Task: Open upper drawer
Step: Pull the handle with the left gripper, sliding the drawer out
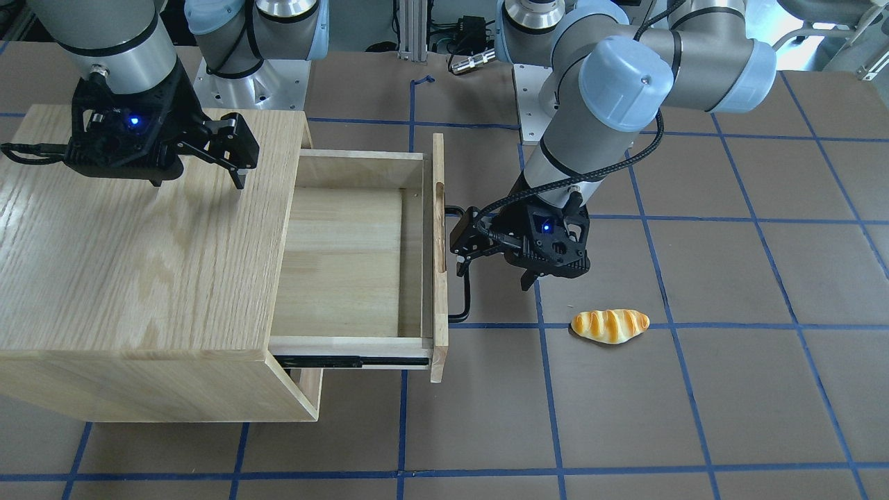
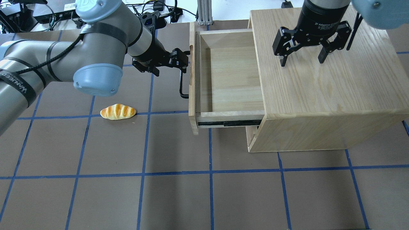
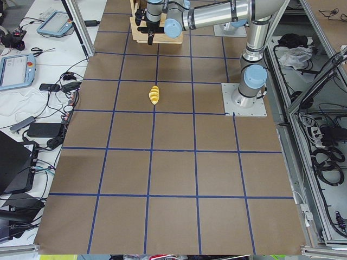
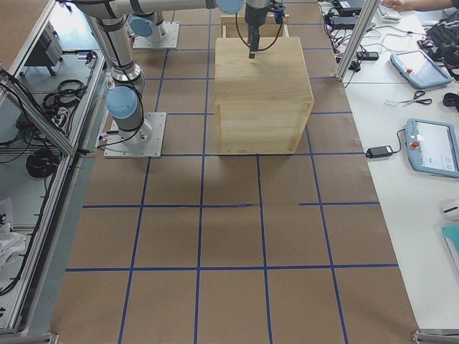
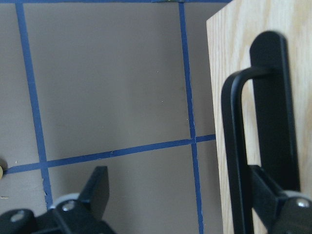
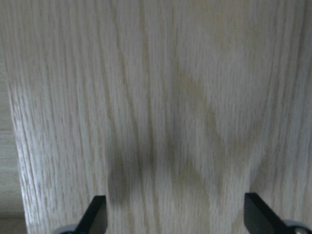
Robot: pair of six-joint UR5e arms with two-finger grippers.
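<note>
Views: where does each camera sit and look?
Overhead: behind the robot, looking down; left pincer, right pincer.
Front: faces the robot; both pincers, upper drawer.
Exterior left: table's left end; left arm.
Exterior right: table's right end; right arm.
Left wrist: faces handle; own fingers.
Right wrist: faces cabinet top; own fingers.
Shared: bread, first three.

Colours at the bench: oak, black, brown, blue.

My left gripper (image 1: 462,248) and right gripper (image 2: 302,60) are matt black, each with a small blue light. My arms (image 1: 569,160) are grey with pale blue joint caps. Upper drawer (image 1: 347,264): pale, straight-grained wood inside, warmer oak on the front panel, with a black handle (image 1: 467,295) and a black side rail (image 1: 351,361). Cabinet (image 1: 139,264): light oak with bold arched grain. Table (image 1: 694,417): dull brown, gridded with blue tape lines. Bread roll (image 1: 610,326): golden orange with pale cream stripes.
</note>
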